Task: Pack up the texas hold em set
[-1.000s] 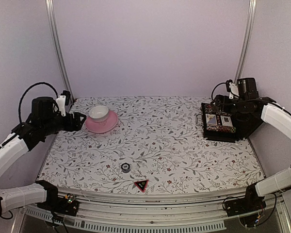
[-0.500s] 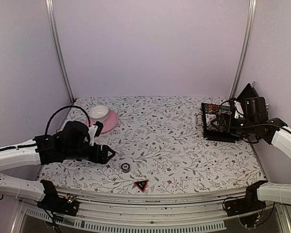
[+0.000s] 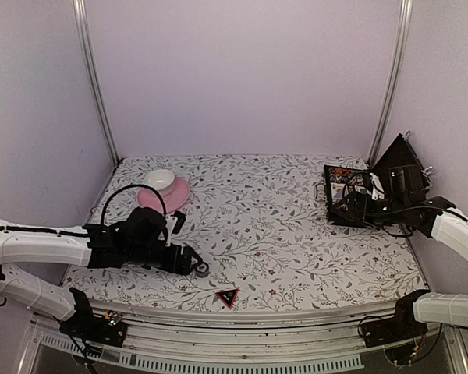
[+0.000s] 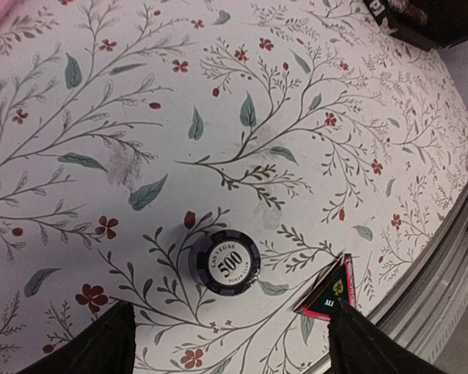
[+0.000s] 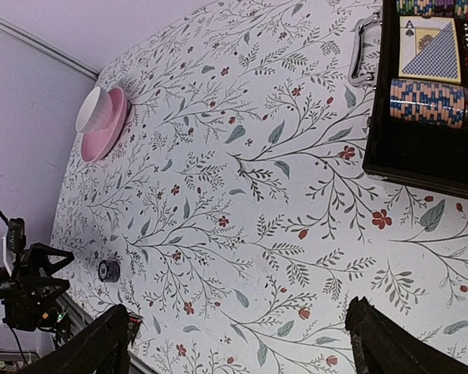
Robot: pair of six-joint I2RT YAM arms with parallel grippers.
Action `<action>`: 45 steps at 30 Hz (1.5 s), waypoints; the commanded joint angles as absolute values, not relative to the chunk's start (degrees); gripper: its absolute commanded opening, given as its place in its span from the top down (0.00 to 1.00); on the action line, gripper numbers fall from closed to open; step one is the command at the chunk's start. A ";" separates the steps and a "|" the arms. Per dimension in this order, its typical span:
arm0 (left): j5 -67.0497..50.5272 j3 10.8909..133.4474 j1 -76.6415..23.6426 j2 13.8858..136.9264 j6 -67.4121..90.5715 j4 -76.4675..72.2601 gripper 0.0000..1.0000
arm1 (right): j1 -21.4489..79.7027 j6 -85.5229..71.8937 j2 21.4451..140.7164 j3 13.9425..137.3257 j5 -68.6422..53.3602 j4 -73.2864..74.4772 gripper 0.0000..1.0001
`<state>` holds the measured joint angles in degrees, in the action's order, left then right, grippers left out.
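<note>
Pale lilac walls close in a counter (image 3: 296, 234) covered with a flowered cloth. The left arm has swung down from beside the pink saucer (image 3: 165, 195) to the near edge. Its left fingers (image 3: 189, 260) are now spread wide and empty, either side of a short loose stack of chips. The triangle marker (image 4: 333, 290) lies just beyond it, near the counter's lip. At the far right the case (image 3: 351, 204) lies open with its lid raised, chip rolls (image 5: 425, 101) and a card deck (image 5: 429, 48) already inside. The right fingers (image 3: 355, 206) have drawn back from over it, also wide and holding nothing. Judging by this, the stray stack is the next thing to collect, with the marker still left out.
</note>
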<state>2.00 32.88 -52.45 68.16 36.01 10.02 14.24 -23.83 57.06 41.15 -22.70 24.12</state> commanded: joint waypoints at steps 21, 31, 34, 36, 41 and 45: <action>17.91 48.58 -63.08 94.77 35.09 19.33 0.33 | 14.47 -23.91 56.08 39.90 -24.84 21.53 0.03; 19.00 49.05 -63.22 96.65 36.18 19.75 0.46 | 14.44 -23.82 55.97 40.02 -25.16 21.53 0.03; 19.78 49.23 -63.24 96.93 36.46 20.03 0.47 | 14.42 -23.86 55.77 39.99 -25.38 21.53 0.03; 20.11 49.20 -63.25 97.02 36.75 20.04 0.52 | 14.43 -23.90 55.60 39.98 -25.48 21.53 0.03; 20.77 49.13 -63.21 96.97 36.74 19.45 0.59 | 14.42 -24.08 55.37 39.84 -25.87 21.58 0.03; 21.47 49.48 -63.20 96.22 36.67 19.39 0.67 | 14.43 -24.08 55.08 39.92 -26.65 21.75 0.02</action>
